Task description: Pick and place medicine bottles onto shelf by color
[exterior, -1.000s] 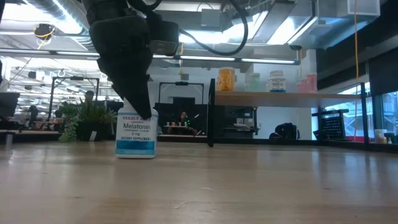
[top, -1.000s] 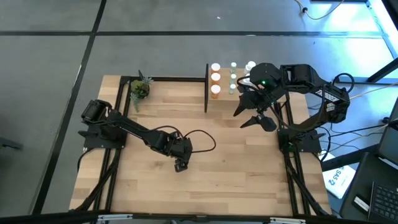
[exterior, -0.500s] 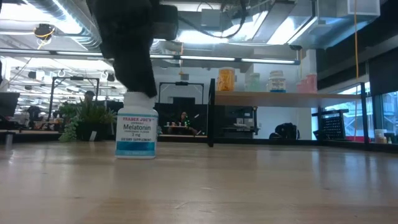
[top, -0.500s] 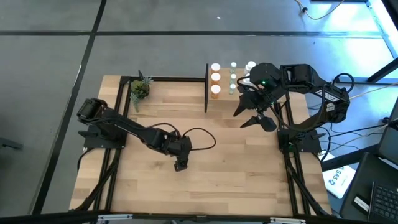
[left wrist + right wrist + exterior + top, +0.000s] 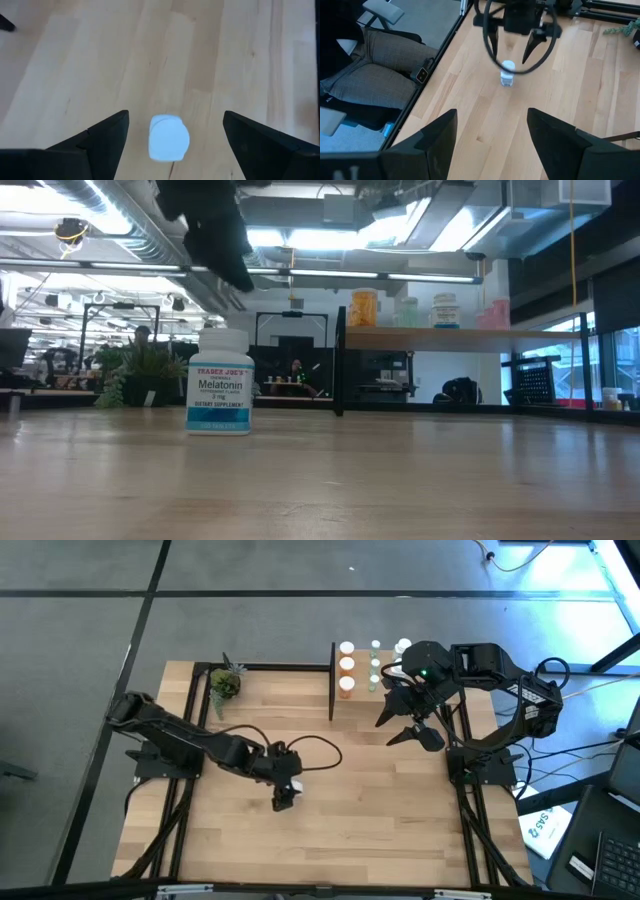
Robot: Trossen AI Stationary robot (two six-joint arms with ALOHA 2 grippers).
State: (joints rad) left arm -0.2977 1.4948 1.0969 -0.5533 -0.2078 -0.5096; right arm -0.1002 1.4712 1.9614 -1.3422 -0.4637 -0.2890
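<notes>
Left gripper (image 5: 284, 802) has lifted off the white bottle (image 5: 220, 394) and risen straight up.
Its fingers (image 5: 102, 140) hang spread wide above the upright bottle, mid-table (image 5: 380, 800). Right gripper (image 5: 405, 720) hovers open beside the shelf (image 5: 460, 337), upper right.

Left gripper (image 5: 225, 250) cropped by low view's top edge; shelf (image 5: 375, 665) partly hidden beneath right arm (image 5: 470, 665).
</notes>
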